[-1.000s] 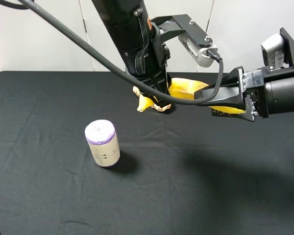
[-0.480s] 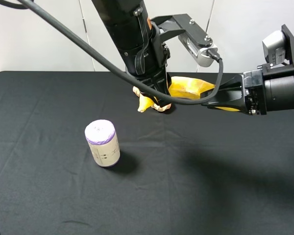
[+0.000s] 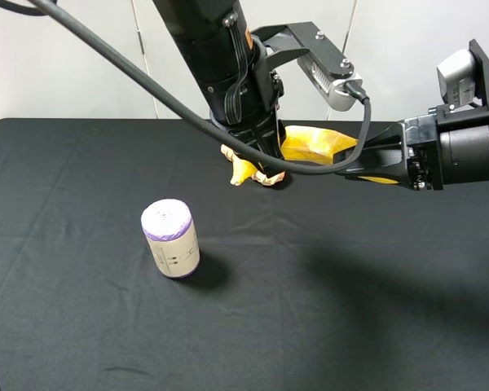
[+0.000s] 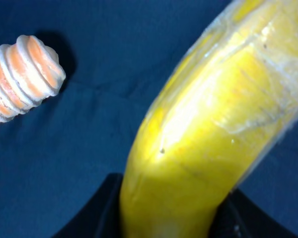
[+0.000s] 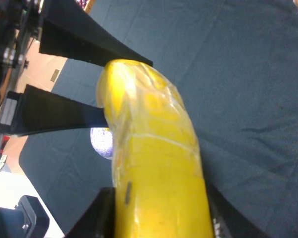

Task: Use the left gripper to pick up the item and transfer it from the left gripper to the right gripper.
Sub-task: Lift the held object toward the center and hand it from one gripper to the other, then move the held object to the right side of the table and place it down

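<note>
The yellow banana [image 3: 311, 145] hangs in the air above the back of the black table, held between both grippers. My left gripper [image 3: 270, 151] comes down from above and is shut on the banana's left end; the left wrist view shows the banana [image 4: 208, 129] filling the space between the jaws of that gripper [image 4: 169, 220]. My right gripper [image 3: 352, 163] reaches in from the right, shut on the banana's right end. In the right wrist view the banana [image 5: 154, 148] runs from the right gripper [image 5: 159, 220] to the left gripper's fingers [image 5: 74, 37].
A ridged tan bread loaf [image 3: 244, 169] lies on the table under the left gripper, and also shows in the left wrist view [image 4: 20, 74]. A purple-topped cylinder [image 3: 170, 238] stands left of centre. A black cloth [image 3: 326, 309] covers the table.
The right gripper's jaws have closed onto the banana's right end, covering most of that end. The left arm, the loaf and the cylinder have not moved.
</note>
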Available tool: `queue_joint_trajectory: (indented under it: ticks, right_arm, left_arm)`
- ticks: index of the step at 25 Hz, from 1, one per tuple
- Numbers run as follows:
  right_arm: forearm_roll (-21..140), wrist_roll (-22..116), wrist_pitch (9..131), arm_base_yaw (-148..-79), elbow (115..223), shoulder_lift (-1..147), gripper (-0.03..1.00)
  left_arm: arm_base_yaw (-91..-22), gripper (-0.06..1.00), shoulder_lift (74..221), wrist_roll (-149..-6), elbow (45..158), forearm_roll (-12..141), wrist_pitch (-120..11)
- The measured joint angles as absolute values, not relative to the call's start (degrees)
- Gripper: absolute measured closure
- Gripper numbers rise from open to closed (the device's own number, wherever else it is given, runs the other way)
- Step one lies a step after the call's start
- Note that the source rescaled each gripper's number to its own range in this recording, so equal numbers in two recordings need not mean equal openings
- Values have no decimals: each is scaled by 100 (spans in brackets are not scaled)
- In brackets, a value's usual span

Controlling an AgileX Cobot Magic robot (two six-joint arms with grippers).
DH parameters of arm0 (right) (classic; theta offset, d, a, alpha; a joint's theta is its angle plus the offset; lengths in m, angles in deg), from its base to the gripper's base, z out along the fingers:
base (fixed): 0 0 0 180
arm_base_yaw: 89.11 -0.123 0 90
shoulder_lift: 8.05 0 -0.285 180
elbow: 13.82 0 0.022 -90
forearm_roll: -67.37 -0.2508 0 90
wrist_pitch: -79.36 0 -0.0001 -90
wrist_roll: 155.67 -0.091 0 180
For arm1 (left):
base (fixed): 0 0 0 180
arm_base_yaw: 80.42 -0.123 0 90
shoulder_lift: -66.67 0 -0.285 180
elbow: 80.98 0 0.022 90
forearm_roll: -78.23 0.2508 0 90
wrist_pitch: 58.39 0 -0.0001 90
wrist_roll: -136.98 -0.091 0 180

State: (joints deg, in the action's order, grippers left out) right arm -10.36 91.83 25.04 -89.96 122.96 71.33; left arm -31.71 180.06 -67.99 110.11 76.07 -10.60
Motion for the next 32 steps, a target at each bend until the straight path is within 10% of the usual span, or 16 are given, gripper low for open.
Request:
queue_joint_trajectory:
  ticks: [2,6,10,32]
  right_arm:
    - [-1036,9183,2504,-8996,12296,7133,93]
    - [-1031,9186,2504,-8996,12296,7133,94]
    - [-1031,9193,2504,-8996,12296,7133,94]
    - [-1008,9193,2504,-8996,12296,7133,96]
  left_arm:
    - [-3171,92,18006,-6799,11011,7607,-1060]
    - [-3171,22,18006,-6755,11011,7583,-1107]
    - [-3171,-1,18006,-6755,11011,7578,-1095]
    - [-3178,-5,16300,-4898,11038,8649,914]
